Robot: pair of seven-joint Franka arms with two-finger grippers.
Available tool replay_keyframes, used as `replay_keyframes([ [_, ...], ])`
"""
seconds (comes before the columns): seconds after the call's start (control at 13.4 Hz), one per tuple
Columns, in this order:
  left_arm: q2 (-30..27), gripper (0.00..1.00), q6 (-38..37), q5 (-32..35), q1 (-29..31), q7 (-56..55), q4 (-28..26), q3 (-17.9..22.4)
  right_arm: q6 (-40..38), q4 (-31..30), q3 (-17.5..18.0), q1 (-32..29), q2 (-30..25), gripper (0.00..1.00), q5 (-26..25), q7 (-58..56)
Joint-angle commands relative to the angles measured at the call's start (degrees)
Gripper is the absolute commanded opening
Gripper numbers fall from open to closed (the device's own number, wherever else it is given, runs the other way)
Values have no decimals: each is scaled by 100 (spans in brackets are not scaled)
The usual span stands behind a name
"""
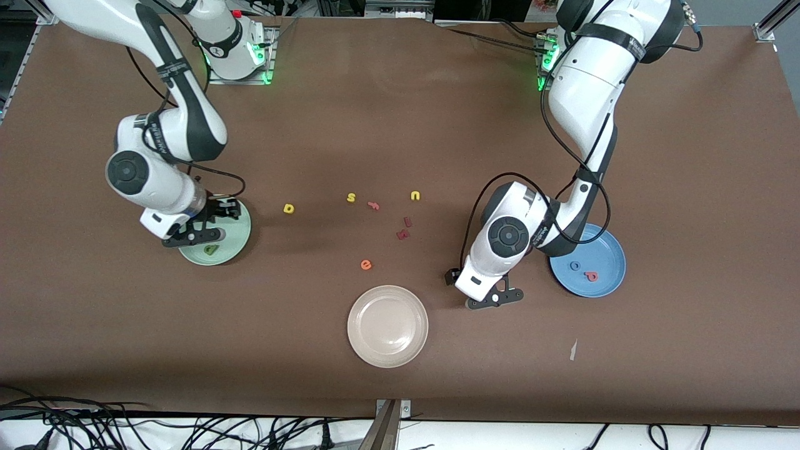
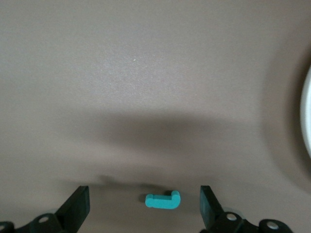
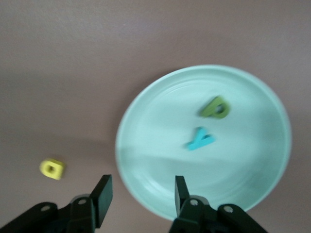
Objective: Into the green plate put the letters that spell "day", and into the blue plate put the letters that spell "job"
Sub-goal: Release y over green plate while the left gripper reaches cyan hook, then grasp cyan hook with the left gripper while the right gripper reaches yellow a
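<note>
Letters "a" [image 3: 215, 107] and "y" [image 3: 199, 139] lie in the green plate [image 3: 252, 184]; right gripper [image 3: 142, 193] hovers over its rim, fingers apart, empty. Yellow "d" [image 1: 289, 208] lies on the table near the plate. Left gripper [image 2: 145, 204], fingers wide, straddles teal "j" [image 2: 163, 199]. "o" [image 1: 575, 265] and "p" [image 1: 591, 275] lie in the blue plate [image 1: 609, 250].

From my front camera the table [image 1: 400, 125] is evenly and brightly lit from overhead, with soft shadows pooling under both arms and a mild glare on the beige plate [image 1: 387, 325]. My left wrist picture is dimmer, a broad soft shadow band crossing mid-frame. My right wrist picture is blurred, smearing the green plate [image 3: 204, 141] and its letters.
</note>
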Motion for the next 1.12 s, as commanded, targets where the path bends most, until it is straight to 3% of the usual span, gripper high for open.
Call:
replay_keyframes([
  [0.0, 153, 99, -22, -61, -141, -9, 182, 85, 34, -89, 403, -15, 48, 60, 12, 1392],
  [0.3, 197, 95, 153, -78, -273, -35, 139, 85, 858, -552, 738, 37, 74, 60, 4, 2670],
  [0.45, 179, 93, 268, -34, -273, -44, -20, 85, 1482, -852, 757, 151, 127, 60, -14, 2838],
  [0.75, 179, 79, 277, -25, -282, 26, -64, 85, 1783, -932, 748, 379, 250, 60, -31, 3058],
  [0.97, 153, 62, 277, -25, -308, 35, -160, 85, 2064, -1055, 748, 398, 346, 60, -84, 3050],
  [1.05, 136, 51, 277, -25, -309, 35, -213, 85, 2117, -1090, 748, 398, 364, 60, -93, 3050],
])
